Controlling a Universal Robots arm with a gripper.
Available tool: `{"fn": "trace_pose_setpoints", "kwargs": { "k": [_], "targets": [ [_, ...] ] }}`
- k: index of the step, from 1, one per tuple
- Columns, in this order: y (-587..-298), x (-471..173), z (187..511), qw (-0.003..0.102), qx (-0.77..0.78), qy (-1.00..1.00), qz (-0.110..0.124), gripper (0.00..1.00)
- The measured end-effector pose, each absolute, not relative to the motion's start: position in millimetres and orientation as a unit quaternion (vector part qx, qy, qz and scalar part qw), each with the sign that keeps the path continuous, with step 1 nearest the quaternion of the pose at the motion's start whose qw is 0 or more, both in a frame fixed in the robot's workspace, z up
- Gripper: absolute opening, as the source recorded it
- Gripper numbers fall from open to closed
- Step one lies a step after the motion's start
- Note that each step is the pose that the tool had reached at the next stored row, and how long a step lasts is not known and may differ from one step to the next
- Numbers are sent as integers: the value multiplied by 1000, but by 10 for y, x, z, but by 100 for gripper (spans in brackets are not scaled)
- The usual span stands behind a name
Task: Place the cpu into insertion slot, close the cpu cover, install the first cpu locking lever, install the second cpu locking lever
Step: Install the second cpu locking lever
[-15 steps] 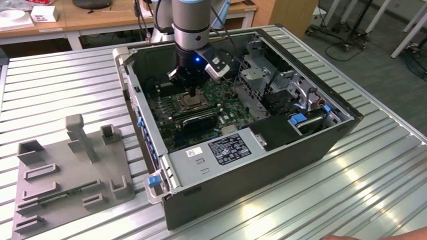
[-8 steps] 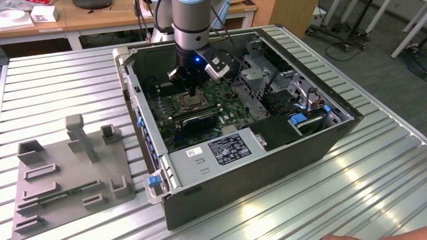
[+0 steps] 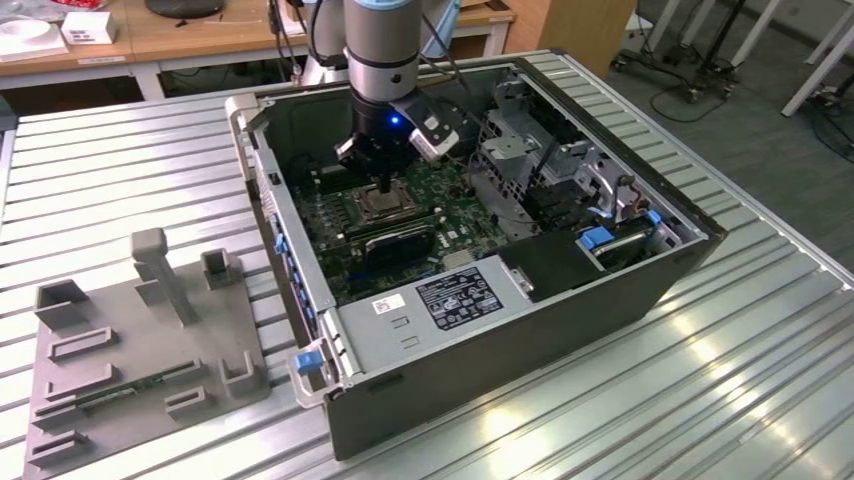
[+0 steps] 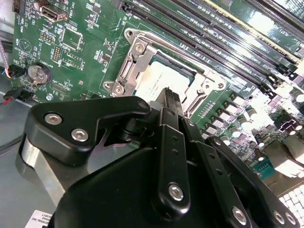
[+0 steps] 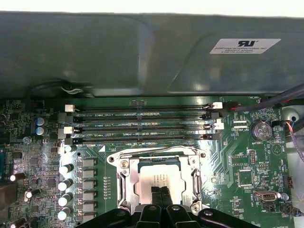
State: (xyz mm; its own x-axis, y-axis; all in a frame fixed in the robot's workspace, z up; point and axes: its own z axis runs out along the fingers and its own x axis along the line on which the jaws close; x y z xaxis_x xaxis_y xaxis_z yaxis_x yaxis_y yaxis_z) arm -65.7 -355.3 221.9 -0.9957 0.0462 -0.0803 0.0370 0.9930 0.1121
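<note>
Silvery cpu (image 5: pixel 159 181) sits in the insertion slot (image 5: pixel 124 176), centre frame of the exterior view. My tool (image 5: pixel 160 194) hovers over it, fingertips pressed together, empty.

gripper (image 4: pixel 171 97) low over the cpu (image 4: pixel 164 80); fingers (image 4: pixel 167 102) pressed together | cpu sits in the insertion slot (image 4: pixel 190 71); cpu cover (image 4: pixel 135 59) down around it | green motherboard (image 4: pixel 80 38) around

White sticker (image 5: pixel 245 46) on case wall (image 5: pixel 118 52); label (image 3: pixel 457 296) on power supply (image 3: pixel 441 310): print too small to make out.
</note>
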Motion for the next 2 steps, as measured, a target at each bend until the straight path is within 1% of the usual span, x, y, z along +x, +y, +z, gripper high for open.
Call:
{"fn": "trace_pose_setpoints", "kwargs": {
  "k": [2],
  "targets": [
    [-3553,-657,2219,41,21,997,55,11]
  ]
}}
